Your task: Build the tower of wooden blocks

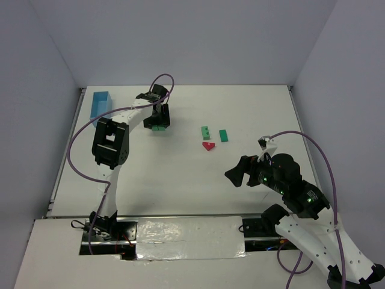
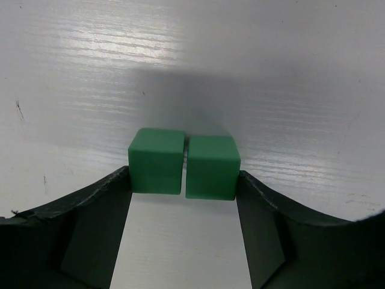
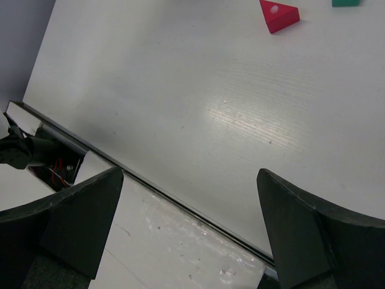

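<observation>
Two green cubes [image 2: 156, 159] [image 2: 212, 165] sit side by side on the white table with a thin gap between them. My left gripper [image 2: 183, 177] brackets the pair, one fingertip touching each outer face. From above, this gripper [image 1: 157, 122] is at the back left over the cubes [image 1: 159, 127]. Near the middle lie a notched green block [image 1: 206, 132], a flat green block [image 1: 224, 135] and the red triangular piece [image 1: 209, 146]. My right gripper [image 1: 237, 174] hovers open and empty toward the front right. Its wrist view shows the red piece [image 3: 279, 14] far ahead.
A light blue box [image 1: 100, 104] stands at the back left corner. The table's front edge with a metal strip [image 3: 180, 201] runs under the right gripper [image 3: 189, 229]. Grey walls enclose the table on three sides.
</observation>
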Robot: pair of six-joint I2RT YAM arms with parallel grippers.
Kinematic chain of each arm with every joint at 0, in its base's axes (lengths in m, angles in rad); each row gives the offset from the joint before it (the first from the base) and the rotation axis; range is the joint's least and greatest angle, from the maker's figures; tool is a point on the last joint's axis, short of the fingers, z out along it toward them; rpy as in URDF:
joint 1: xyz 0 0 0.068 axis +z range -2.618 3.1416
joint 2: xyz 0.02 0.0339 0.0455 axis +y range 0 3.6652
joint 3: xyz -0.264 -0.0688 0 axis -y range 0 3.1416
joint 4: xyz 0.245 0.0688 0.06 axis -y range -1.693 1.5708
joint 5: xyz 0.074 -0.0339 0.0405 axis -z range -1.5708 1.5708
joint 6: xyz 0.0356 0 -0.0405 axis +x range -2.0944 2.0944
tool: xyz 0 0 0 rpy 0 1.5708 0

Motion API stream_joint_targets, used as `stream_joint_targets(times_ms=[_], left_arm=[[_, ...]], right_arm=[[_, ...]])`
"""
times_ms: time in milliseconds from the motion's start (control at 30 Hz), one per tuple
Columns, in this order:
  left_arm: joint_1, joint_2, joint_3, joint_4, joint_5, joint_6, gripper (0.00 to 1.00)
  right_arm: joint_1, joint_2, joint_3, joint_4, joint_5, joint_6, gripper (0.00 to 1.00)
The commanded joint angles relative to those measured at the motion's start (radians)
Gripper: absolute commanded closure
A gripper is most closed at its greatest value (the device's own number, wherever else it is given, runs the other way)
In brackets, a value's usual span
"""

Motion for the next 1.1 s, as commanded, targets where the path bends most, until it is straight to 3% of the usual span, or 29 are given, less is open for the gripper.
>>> stream_joint_targets(times_ms=[0,600,733,900,1067], left_arm=[[0.004,0.002,0.03,0.005,0.014,-0.024,0.21],[0.005,-0.013,-0.004,0.017,0.021,-0.05,0.24],[0.005,-0.019,-0.013,0.018,0.021,-0.055,0.08],[0.005,-0.036,-0.022,0.032,0.027,-0.055,0.01],[-0.001,-0.105,-0.091,0.06,0.006,-0.073,0.0]], right_arm=[[0.001,0.0,-0.004,0.04,-0.002,-0.012,0.0],[0.0,-0.001,-0.007,0.043,-0.01,-0.015,0.0],[0.003,-0.003,-0.009,0.043,-0.013,-0.015,0.0],[0.001,-0.003,-0.009,0.043,-0.018,-0.017,0.0],[0.0,-0.004,-0.007,0.043,-0.016,-0.017,0.0]])
